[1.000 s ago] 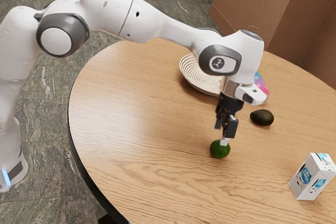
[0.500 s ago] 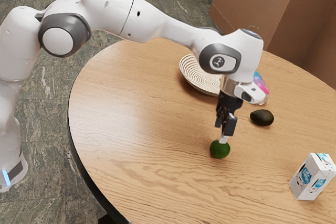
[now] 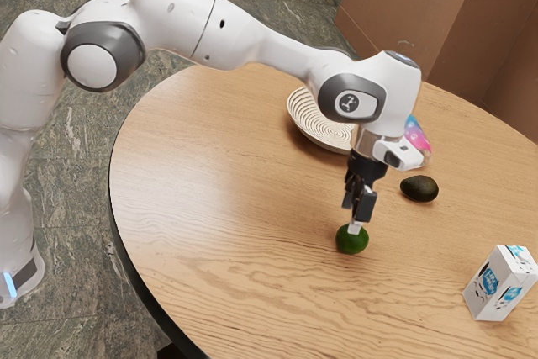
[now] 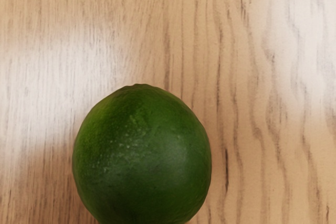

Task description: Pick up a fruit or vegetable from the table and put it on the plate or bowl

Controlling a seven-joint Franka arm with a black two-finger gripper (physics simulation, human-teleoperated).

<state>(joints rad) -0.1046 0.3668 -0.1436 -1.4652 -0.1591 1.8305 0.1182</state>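
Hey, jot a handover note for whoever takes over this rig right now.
Gripper: just above the lime, open or shut unclear.
Lime: on the table, not lifted. Avocado also on the table, toward the exterior view's right.
Bowl: beyond the gripper, partly behind the arm.
Done: approach. Left: grasp, lift, carry to bowl, release.

The arm (image 3: 244,39) is glossy white, built of rounded, tube-like links. Grey rings mark its joints. The shoulder cap (image 3: 99,56) is a white disc in a wide grey rim; the wrist cap (image 3: 351,102) is white with a small dark logo. Two small dark dots sit on the upper link (image 3: 181,10). A blue light (image 3: 10,285) glows low on the base. Under the wrist hangs a white block (image 3: 397,151), and below it the black pincer (image 3: 356,229) with a pale tip.
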